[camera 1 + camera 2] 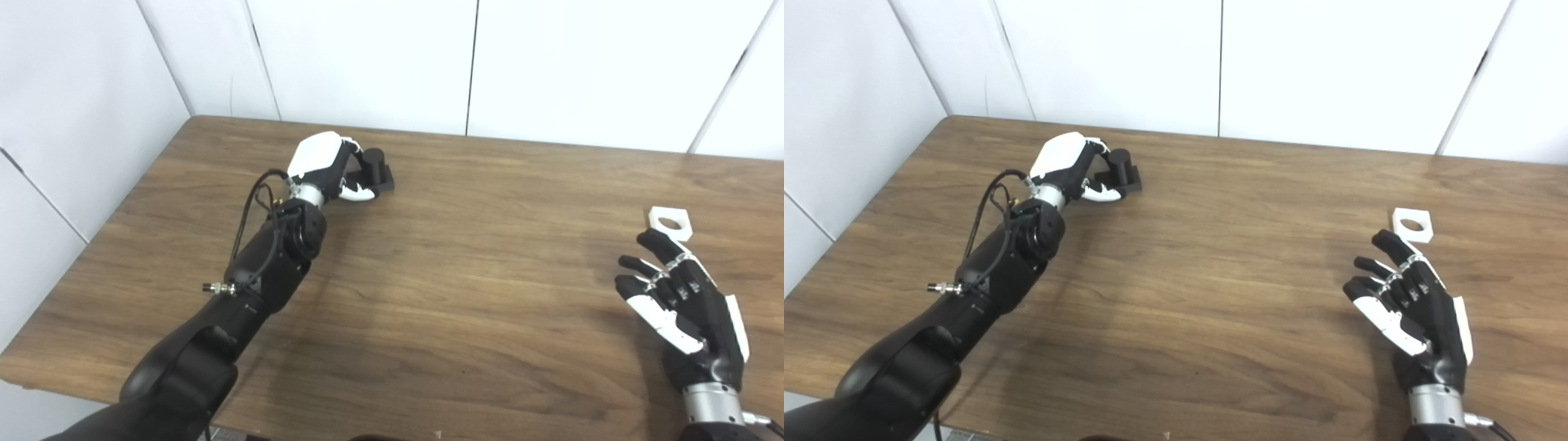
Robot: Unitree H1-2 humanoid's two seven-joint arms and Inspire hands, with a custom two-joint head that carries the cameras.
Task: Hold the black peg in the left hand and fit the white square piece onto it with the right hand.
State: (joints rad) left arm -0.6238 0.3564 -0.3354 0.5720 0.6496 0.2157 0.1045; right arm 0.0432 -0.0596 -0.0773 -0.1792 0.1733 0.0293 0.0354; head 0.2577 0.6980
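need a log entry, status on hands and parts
Left hand at black peg, grip unclear. Right hand open, short of white square piece. Nothing between.

Bright, even overhead light; soft shadows on the wooden table (465, 257); mild blur throughout.

I saw the black peg (375, 170), a short cylinder upright on a square base, left of the bench's centre, toward the back. The white square piece (670, 222) lay flat far right, round hole up.

Left robot hand (327, 166) curled, right robot hand (683, 306) splayed.
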